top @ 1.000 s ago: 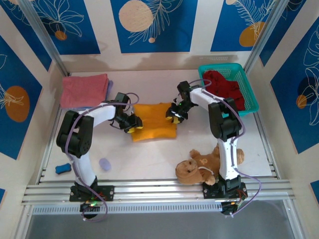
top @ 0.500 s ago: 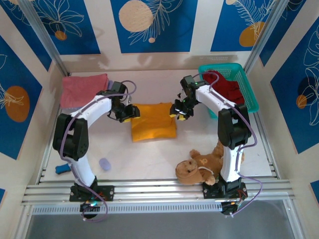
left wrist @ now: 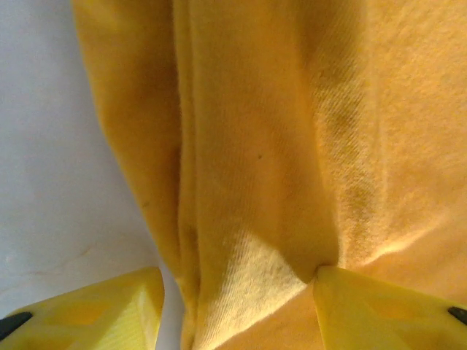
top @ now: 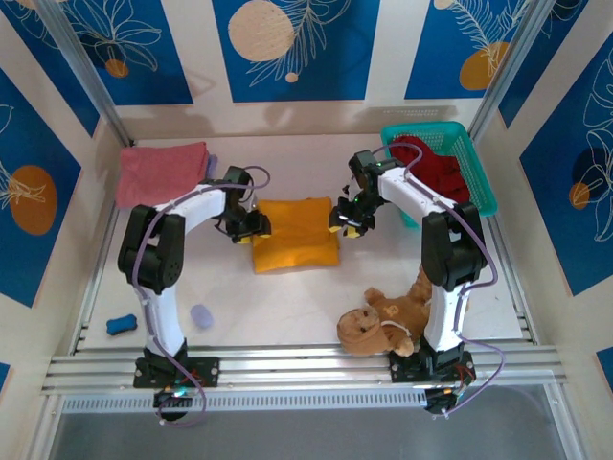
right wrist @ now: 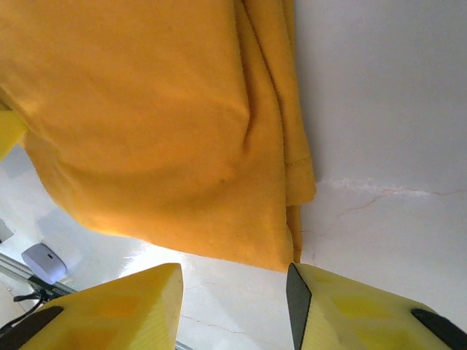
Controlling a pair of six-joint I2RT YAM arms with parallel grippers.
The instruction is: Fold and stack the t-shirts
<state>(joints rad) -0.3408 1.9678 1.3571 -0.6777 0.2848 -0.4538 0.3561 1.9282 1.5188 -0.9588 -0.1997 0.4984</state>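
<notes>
Mustard shirt (top: pixel 295 238) lies folded mid-bench, a squat rectangle whose slightly longer side runs 9 to 3 in my overhead view. My left hand (top: pixel 251 227) sits at its 9 o'clock edge, about half wide. On the left wrist camera the layered edge lies in the gap between the fingers (left wrist: pixel 379 310), one pad on cloth, not pinched as far as I can judge. My right hand (top: pixel 349 221) sits at the 3 o'clock edge, also part open, with bare bench (top: pixel 287 307) between its tips and the hem just beyond them. Pink shirt (top: pixel 161 174) lies folded at 10 o'clock from the mustard one, on the left arm's side. I reckon stacking means carrying toward 10 o'clock, so both hands must first close on their edges.
</notes>
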